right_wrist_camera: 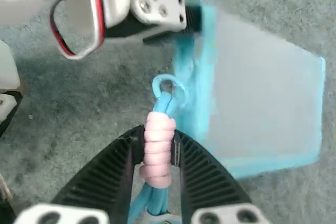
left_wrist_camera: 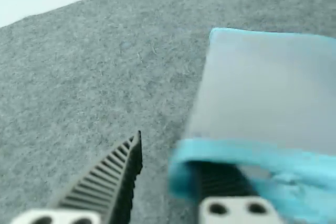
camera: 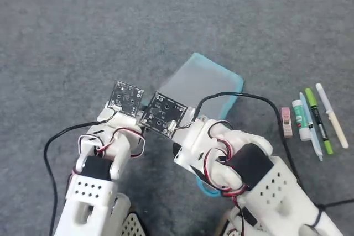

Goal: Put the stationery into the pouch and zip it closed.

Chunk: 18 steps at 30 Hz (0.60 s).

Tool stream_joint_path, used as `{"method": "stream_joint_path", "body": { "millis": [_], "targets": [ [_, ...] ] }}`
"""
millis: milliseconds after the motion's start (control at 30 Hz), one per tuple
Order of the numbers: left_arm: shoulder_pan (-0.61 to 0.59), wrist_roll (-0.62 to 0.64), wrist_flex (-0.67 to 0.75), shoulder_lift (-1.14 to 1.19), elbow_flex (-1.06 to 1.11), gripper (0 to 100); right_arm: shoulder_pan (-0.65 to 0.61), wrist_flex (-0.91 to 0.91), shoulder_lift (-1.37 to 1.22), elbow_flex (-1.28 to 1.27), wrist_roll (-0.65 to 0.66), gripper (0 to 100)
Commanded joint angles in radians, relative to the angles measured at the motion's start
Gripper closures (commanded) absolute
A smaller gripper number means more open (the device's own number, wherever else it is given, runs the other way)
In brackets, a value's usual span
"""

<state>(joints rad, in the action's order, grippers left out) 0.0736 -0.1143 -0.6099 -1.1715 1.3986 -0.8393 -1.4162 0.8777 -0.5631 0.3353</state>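
Note:
A translucent pouch (camera: 202,84) with cyan edging lies on the grey mat with its zip edge raised between both arms. In the right wrist view my right gripper (right_wrist_camera: 157,132) is shut on the pink zipper pull (right_wrist_camera: 157,150) of the pouch (right_wrist_camera: 262,93). My left gripper (left_wrist_camera: 173,153) is open at the pouch's (left_wrist_camera: 262,87) cyan zip edge, with one finger (left_wrist_camera: 223,182) tucked under that edge and the other (left_wrist_camera: 123,169) in the air beside it. The stationery lies to the right: a pink eraser (camera: 286,121), a glue stick (camera: 301,120), a green pen (camera: 319,120) and a white pen (camera: 332,115).
Grey felt mat (camera: 83,42) covers the table, with open room to the left and behind the pouch. A black cable (camera: 276,120) runs from the right arm past the eraser. A pale blue pen (camera: 313,134) lies among the stationery.

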Motion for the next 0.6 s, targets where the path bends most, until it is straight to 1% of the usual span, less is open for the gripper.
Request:
{"method": "stream_joint_path", "body": {
  "millis": [0,100,233,367,433,567],
  "targets": [
    [-0.003,-0.008,0.031,0.003,-0.005,99,0.134,-0.010,0.038,-0.021,0.029,99.2],
    [-0.005,0.029,0.029,0.006,-0.005,99,0.257,-0.007,0.038,-0.049,0.058,99.2],
    [-0.051,0.083,0.029,0.008,-0.005,99,0.430,-0.010,0.035,-0.077,0.092,99.2],
    [-0.095,0.124,0.029,0.009,-0.005,99,0.598,0.001,-0.036,-0.080,0.118,99.2],
    [-0.094,0.121,0.029,0.009,-0.005,99,0.650,0.016,-0.081,-0.072,0.118,99.2],
    [-0.094,0.121,0.026,0.009,-0.005,99,0.693,0.053,-0.140,-0.060,0.120,99.2]
  ]
}}
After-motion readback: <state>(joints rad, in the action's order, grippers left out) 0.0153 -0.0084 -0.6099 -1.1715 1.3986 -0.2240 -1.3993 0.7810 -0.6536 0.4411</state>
